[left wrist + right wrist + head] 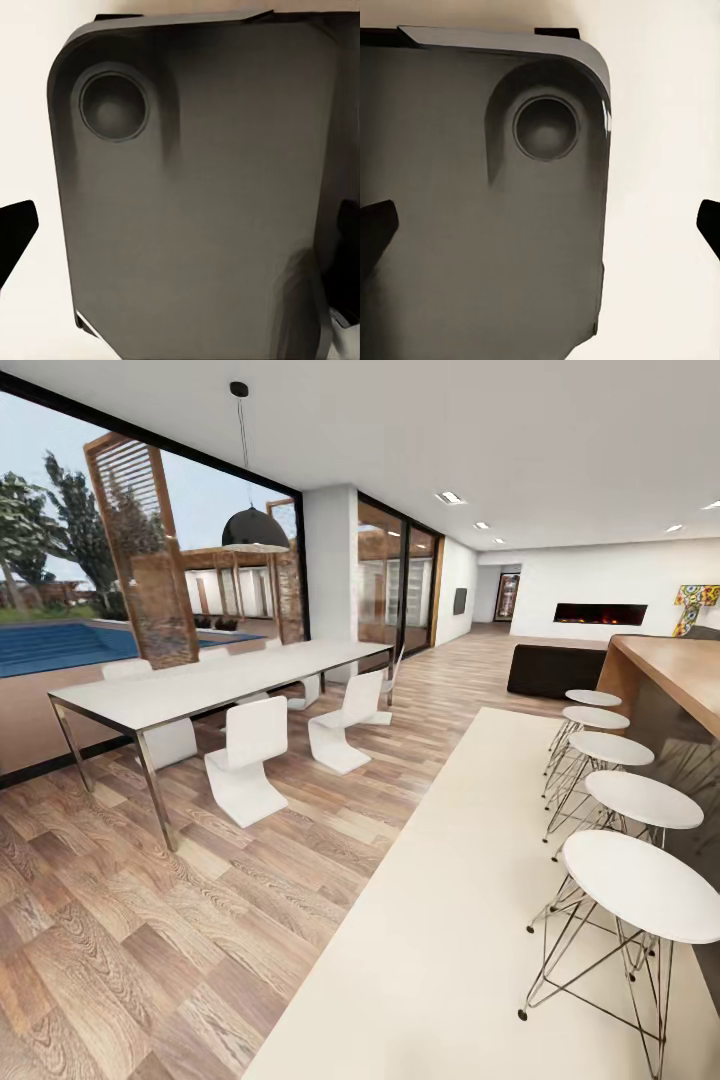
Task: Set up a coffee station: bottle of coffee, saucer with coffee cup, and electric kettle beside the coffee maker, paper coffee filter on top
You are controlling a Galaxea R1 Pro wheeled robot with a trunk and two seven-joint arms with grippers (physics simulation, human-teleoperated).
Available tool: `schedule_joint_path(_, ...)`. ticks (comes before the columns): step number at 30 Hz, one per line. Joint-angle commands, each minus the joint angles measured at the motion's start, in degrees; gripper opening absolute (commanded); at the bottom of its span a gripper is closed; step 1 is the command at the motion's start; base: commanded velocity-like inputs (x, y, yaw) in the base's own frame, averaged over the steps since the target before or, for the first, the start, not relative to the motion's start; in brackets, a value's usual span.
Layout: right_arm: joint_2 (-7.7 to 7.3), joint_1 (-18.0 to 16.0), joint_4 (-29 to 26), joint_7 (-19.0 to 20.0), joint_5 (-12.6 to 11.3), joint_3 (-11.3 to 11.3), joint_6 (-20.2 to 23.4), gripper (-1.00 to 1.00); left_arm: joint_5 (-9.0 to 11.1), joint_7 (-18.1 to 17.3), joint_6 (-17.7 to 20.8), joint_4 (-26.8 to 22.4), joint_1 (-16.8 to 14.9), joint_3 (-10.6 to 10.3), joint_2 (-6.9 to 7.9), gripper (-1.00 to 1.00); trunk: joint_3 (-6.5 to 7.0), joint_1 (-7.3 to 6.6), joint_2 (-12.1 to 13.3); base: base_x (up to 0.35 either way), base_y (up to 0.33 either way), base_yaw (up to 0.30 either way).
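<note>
White stools [640, 880] beside wooden bar counter [680, 670]

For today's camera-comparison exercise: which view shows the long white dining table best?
The head view: the long white dining table with chrome legs stands whole on the wood floor, white chairs beside it. Both wrist views face a dark grey rounded panel instead.

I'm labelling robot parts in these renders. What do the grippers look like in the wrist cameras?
Little of them shows. In the left wrist view, the left gripper's fingertips are plain black, blunt wedge shapes at the picture's edges. The right gripper's fingertips look the same: matte black, with no markings or cables visible. Behind both lies the robot's dark grey base, rounded at the corners, with a circular recess.
</note>
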Motion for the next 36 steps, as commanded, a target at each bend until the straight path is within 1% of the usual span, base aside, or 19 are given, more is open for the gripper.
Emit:
schedule_joint_path(1,-0.04,0.07,0.06,0.02,-0.03,0.02,-0.04,1.00,0.00,-0.04,-0.08,0.10,0.02,-0.02,0.01,1.00,-0.05,0.00,-0.03,0.000,0.000,0.000)
schedule_joint_path(5,-1.21,-1.25,-1.25,-0.24,-0.10,-0.13,-0.38,1.00,0.11,0.51,-1.38,-1.20,-0.01,0.94,0.11,1.00,-0.05,0.00,-0.03,0.000,0.000,0.000)
schedule_joint_path(12,-2.27,-3.56,-3.54,-0.39,-0.27,-0.52,-0.54,1.00,0.20,0.86,-3.63,-3.45,-0.01,1.72,0.31,1.00,-0.05,0.00,-0.03,0.000,0.000,0.000)
schedule_joint_path(13,-2.54,-8.47,-12.13,-0.40,-0.27,-0.55,-0.55,1.00,0.41,0.87,-3.72,-19.69,-0.01,2.00,0.42,1.00,-0.05,0.00,-0.03,0.000,0.000,0.000)
schedule_joint_path(15,-3.03,-8.59,-12.34,-0.40,-0.27,-0.59,-0.51,1.00,1.21,0.88,-3.77,-19.95,-0.01,3.08,0.60,1.00,-0.05,0.00,-0.03,0.000,0.000,0.000)
schedule_joint_path(16,-3.36,-8.66,-12.48,-0.38,-0.26,-0.53,-0.49,1.00,2.26,0.82,-3.78,-20.13,-0.01,4.61,0.72,1.00,-0.05,0.00,-0.03,0.000,0.000,0.000)
schedule_joint_path(19,-3.73,-8.75,-12.63,-0.30,-0.12,-0.22,-0.47,1.00,3.85,0.57,-3.58,-20.45,-0.01,7.24,0.82,1.00,-0.05,0.00,-0.03,0.000,0.000,-0.026)
schedule_joint_path(28,-3.85,-8.79,-12.52,-0.26,-0.02,-0.04,-0.50,1.00,4.54,0.46,-3.38,-20.44,-0.01,8.37,0.67,1.00,-0.05,0.00,-0.03,0.000,0.000,-0.187)
schedule_joint_path(36,-3.71,-8.71,-12.39,-0.26,0.00,-0.02,-0.58,1.00,4.57,0.37,-3.43,-20.41,-0.01,8.61,0.72,1.00,-0.04,0.00,-0.03,0.000,0.000,-0.246)
